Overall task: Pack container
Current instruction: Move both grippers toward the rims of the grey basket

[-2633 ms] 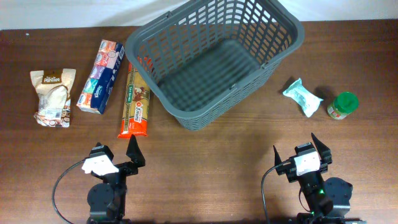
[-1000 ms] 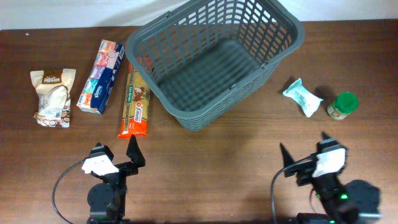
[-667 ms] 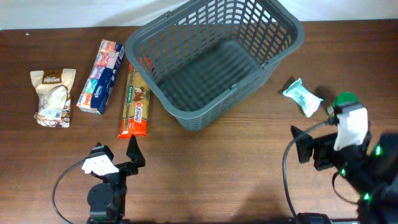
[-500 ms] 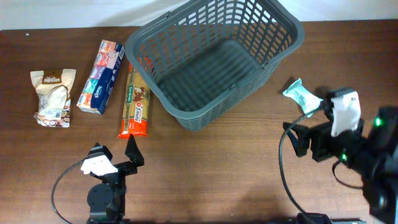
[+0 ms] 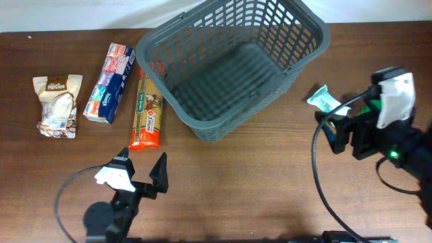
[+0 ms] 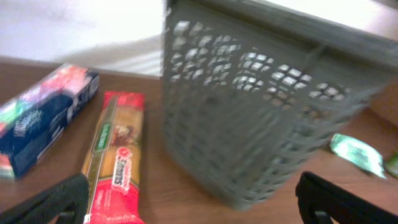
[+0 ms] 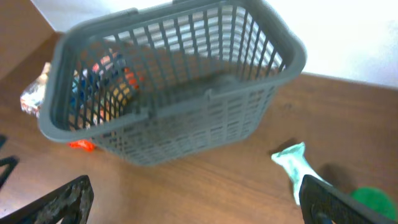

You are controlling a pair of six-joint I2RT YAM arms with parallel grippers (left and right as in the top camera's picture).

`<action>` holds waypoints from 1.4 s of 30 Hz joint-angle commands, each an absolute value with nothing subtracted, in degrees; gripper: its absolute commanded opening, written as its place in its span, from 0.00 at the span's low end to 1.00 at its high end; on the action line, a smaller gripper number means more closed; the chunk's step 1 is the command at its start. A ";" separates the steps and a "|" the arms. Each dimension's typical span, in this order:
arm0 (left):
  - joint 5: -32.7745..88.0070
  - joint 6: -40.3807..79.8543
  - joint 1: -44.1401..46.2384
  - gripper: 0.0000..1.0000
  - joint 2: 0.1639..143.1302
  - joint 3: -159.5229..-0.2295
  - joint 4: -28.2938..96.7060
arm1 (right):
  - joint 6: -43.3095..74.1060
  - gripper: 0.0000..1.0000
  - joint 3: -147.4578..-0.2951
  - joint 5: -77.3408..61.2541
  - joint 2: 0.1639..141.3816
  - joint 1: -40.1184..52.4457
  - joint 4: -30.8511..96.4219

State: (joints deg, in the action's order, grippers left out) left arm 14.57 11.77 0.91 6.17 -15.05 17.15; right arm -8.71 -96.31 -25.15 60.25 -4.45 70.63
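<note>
The container, a dark grey lattice basket (image 5: pixel 145 48), stands empty at the back middle of the table; it also fills the left wrist view (image 6: pixel 261 118) and the right wrist view (image 7: pixel 186 124). My left gripper (image 5: pixel 143 172) hovers open near the front left, just short of a red spaghetti packet (image 5: pixel 146 111) (image 6: pixel 115 162). My right gripper (image 5: pixel 343 121) is open at the right, high above the table and a mint-green packet (image 5: pixel 325 101) (image 7: pixel 297 168). Nothing lies between the fingers of either gripper (image 6: pixel 196 205) (image 7: pixel 199 202).
A blue box (image 5: pixel 109 83) (image 6: pixel 43 118) and a beige bag (image 5: pixel 57 106) lie left of the spaghetti. A green-lidded jar (image 7: pixel 373 200) stands right of the mint packet, mostly hidden under my right arm in the overhead view.
My right arm has risen almost straight up. My left arm has lifted and shifted slightly right. Both grippers stay open.
</note>
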 commanded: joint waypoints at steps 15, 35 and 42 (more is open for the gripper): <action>40.97 1.45 2.81 0.99 40.38 -62.63 28.80 | -6.98 0.99 -126.34 -27.90 78.11 -4.14 87.09; 73.58 21.21 2.81 0.99 42.96 -62.63 -7.27 | -6.92 0.99 -132.57 -25.10 92.84 -4.25 80.60; 69.43 21.23 2.81 0.66 42.96 -62.63 -7.75 | -6.70 0.97 -142.93 -25.34 95.50 -4.25 80.66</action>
